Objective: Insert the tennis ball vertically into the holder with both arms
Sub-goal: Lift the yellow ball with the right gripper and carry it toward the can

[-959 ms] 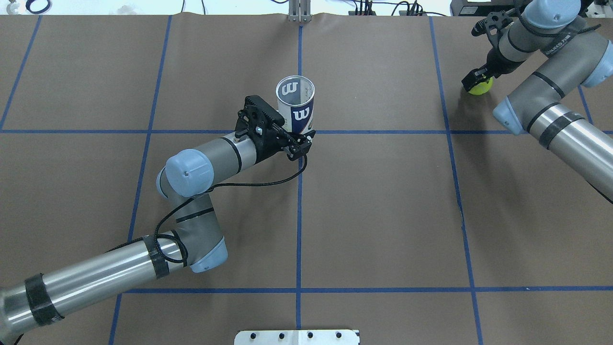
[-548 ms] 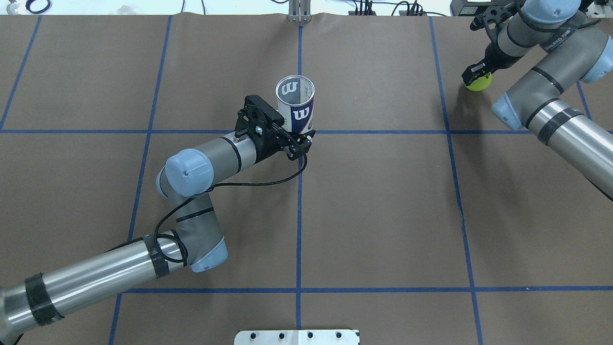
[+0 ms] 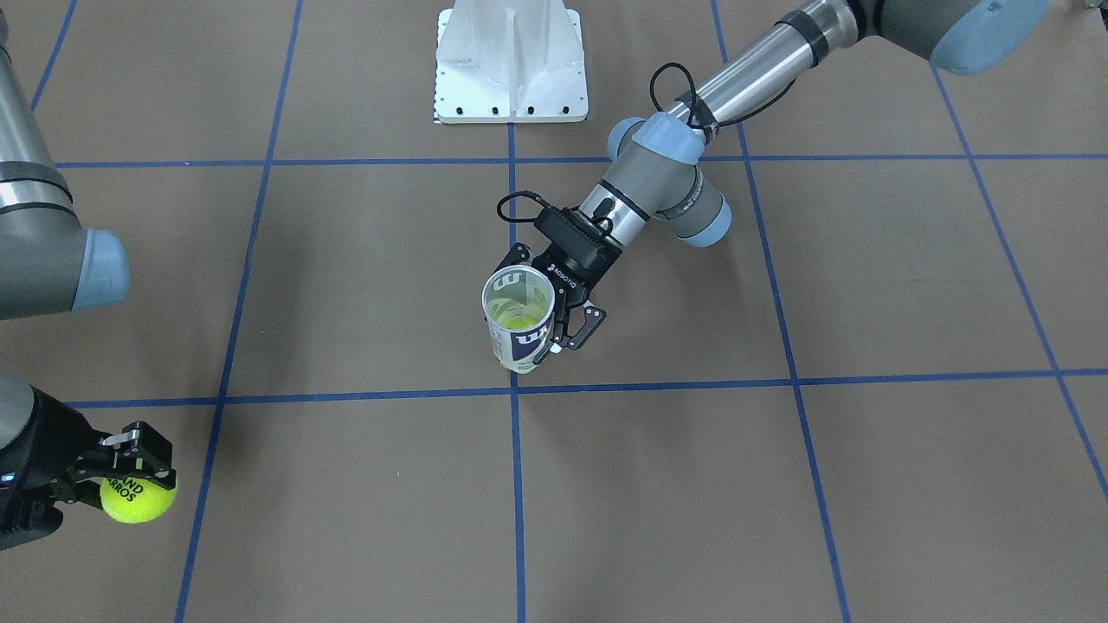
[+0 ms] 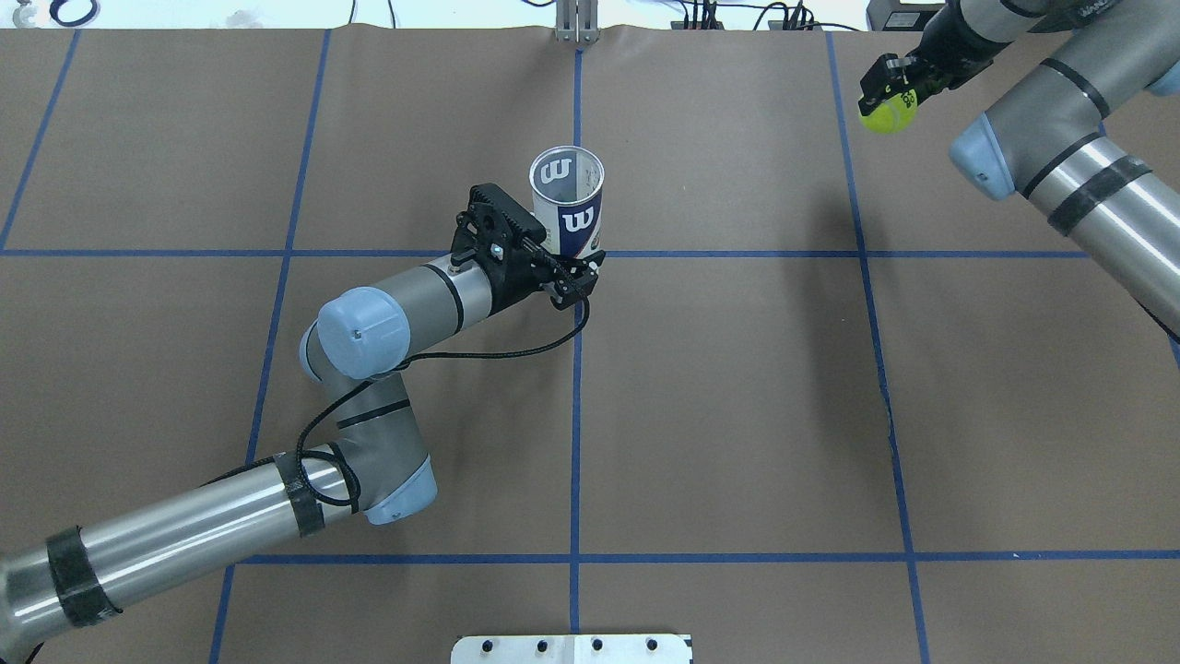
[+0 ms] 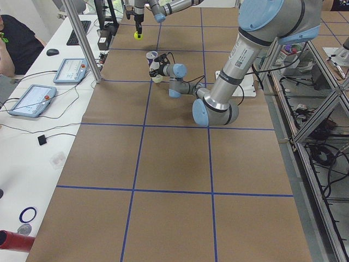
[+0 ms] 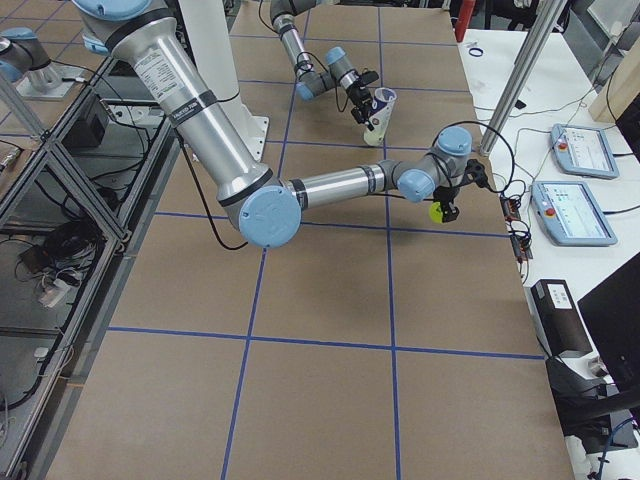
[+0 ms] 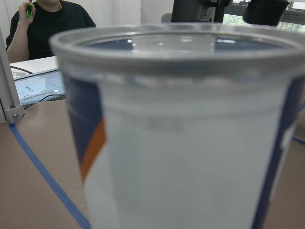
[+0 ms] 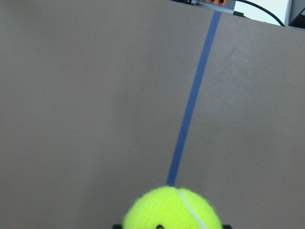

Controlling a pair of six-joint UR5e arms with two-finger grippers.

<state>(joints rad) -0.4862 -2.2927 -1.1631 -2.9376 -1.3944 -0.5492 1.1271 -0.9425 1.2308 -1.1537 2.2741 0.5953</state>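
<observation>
This is a robotics lab. Two silver-grey industrial arms with light blue joint caps, the left arm (image 4: 184, 526) and the right arm (image 4: 1134, 235), reach over a large desk (image 4: 737, 415). It is covered in brown paper and marked into squares by blue tape lines (image 4: 575, 415). A white metal base bracket (image 3: 511, 61) stands at its edge. On the left, a white side table (image 5: 22, 147) carries touchscreen pendants (image 5: 70, 70), a keyboard (image 5: 78, 33), a mouse (image 5: 52, 52) and loose cables. A person (image 5: 13, 41) in a black shirt is at its far end. An aluminium post (image 5: 82, 41) rises there, and open metal racks (image 5: 322, 109) full of wiring line the right.

"W" on holder (image 4: 579, 221); "AND ARROS" on tennis ball (image 3: 137, 500)
</observation>
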